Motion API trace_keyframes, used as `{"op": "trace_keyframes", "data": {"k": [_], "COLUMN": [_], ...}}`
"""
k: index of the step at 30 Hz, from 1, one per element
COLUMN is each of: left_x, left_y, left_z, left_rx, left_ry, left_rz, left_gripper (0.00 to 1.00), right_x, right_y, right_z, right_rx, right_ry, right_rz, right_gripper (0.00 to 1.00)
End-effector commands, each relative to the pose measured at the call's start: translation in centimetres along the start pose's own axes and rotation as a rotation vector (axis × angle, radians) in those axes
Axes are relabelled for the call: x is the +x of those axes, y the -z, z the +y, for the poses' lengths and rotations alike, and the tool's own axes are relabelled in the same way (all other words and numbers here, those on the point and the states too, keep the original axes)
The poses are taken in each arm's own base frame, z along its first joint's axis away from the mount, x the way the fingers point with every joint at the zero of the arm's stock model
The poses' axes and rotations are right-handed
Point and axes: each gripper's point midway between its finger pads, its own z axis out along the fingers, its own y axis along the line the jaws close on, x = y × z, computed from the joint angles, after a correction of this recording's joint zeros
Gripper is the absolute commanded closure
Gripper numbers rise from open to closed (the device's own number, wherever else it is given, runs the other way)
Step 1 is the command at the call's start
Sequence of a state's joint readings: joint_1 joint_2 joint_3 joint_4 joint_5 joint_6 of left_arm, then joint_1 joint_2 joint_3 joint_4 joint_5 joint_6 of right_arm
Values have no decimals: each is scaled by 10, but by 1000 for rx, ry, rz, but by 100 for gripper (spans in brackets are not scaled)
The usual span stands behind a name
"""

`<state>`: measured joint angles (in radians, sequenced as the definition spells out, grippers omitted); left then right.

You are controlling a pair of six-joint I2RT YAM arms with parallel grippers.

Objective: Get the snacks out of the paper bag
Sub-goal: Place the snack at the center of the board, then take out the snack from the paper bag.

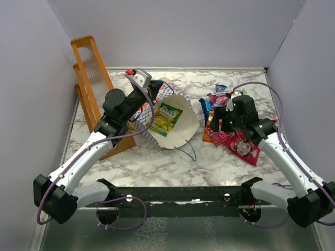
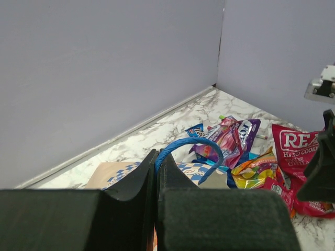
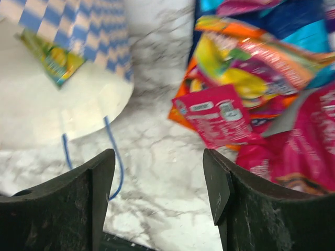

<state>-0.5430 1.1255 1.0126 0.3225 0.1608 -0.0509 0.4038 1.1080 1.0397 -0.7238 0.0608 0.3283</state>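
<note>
paper bag (image 1: 180, 137) lay on its side on the table (image 1: 157, 162), mouth facing the nearer right hand (image 3: 158, 163), which hung open and empty. green-yellow candy bag (image 1: 167, 117) sat inside, leftward of that hand. left hand (image 2: 156, 159) was clamped on the blue cord handle (image 2: 191, 142). the bag's depths were hidden.

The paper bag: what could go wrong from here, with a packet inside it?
The left gripper pinches only the thin handle; it could slip or tear, dropping the bag. The green packet lies just inside the open mouth, so the open right gripper might crumple or shove the bag reaching in. It could also snag the loose handle nearby.
</note>
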Motion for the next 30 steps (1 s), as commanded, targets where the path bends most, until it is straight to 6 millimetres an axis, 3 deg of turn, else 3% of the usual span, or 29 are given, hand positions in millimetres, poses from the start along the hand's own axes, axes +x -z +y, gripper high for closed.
{"op": "trace_keyframes", "data": {"k": [1, 6, 13, 19, 22, 26, 30], "left_x": [-11, -10, -9, -8, -11, -20, -27], "left_y": [2, 1, 1, 1, 2, 7, 12], "left_z": [-1, -2, -2, -3, -3, -5, -11], "left_rx": [14, 18, 19, 22, 22, 28, 53], "left_ry": [-2, 2, 4, 7, 6, 4, 7], "left_rz": [-42, -41, -38, -38, -43, -67, -98], "left_gripper": [100, 100, 100, 100, 100, 100, 100], "right_x": [24, 45, 58, 67, 65, 74, 71], "right_y": [6, 8, 18, -20, -35, -67, -88], "right_z": [51, 73, 153, 181, 195, 184, 186], "right_rx": [-311, -418, -579, -400, -297, -115, -70], "right_ry": [-54, -59, -62, -388, -430, -536, -569], "right_rz": [47, 70, 16, 5, -48, -59, -104], "right_gripper": [31, 31, 33, 39, 40, 40, 40]}}
